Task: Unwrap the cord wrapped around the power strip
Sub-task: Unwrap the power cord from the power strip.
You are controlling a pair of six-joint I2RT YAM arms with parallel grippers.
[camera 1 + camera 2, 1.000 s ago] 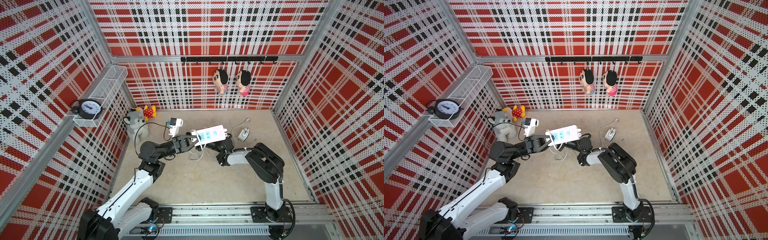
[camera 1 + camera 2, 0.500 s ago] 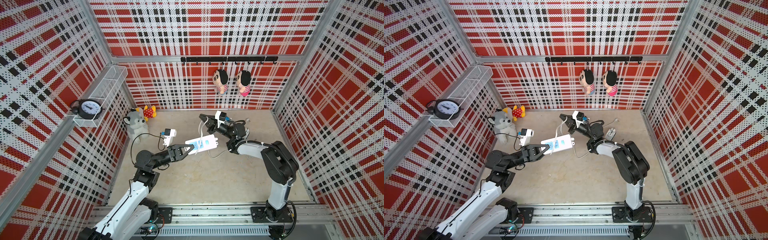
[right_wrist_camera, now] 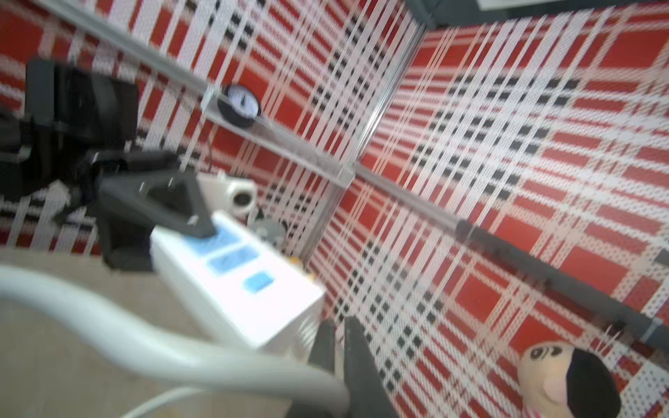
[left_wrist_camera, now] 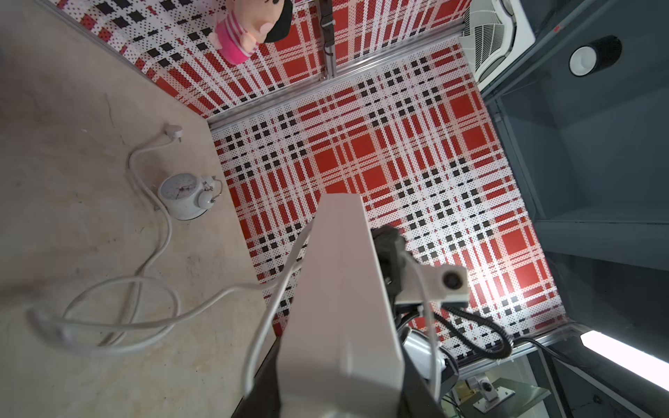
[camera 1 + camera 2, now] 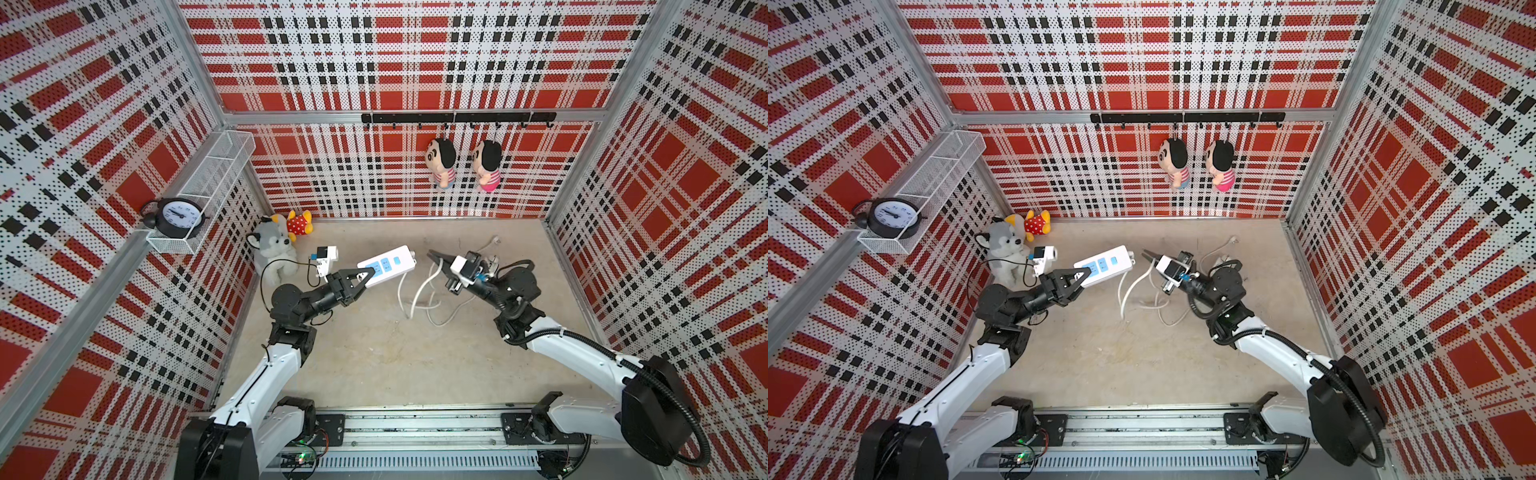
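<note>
A white rectangular plastic power strip with a row of blue socket panels sits just below the middle in both top views, about central across in the left one and left of centre in the right one. It is tilted, sockets facing up, and lifted off the beige floor. The black left gripper pinches its lower-left end, jaws closed across the bar's thickness.

The long thin white flexible cord no longer shows any turns around the strip. It leaves the strip's upper-right end and drops into loose, overlapping loops on the floor right of centre. It then trails to its small white plug, which lies near the back wall at upper right. In the left wrist view, the cord curves past a small round white alarm clock standing on the floor.

The black right gripper is just right of the strip, not touching it, with its jaws pressed together. A stretch of cord rises to it and appears pinched there, though the blurred right wrist view leaves this uncertain.

A second ago both grippers were crowded at the strip. Half a second ago the right one was raised toward the back wall, drawing cord out, and it has now come back down beside the strip. Judging by the bare bar and slack loops, the unwrapping looks essentially done.
</note>
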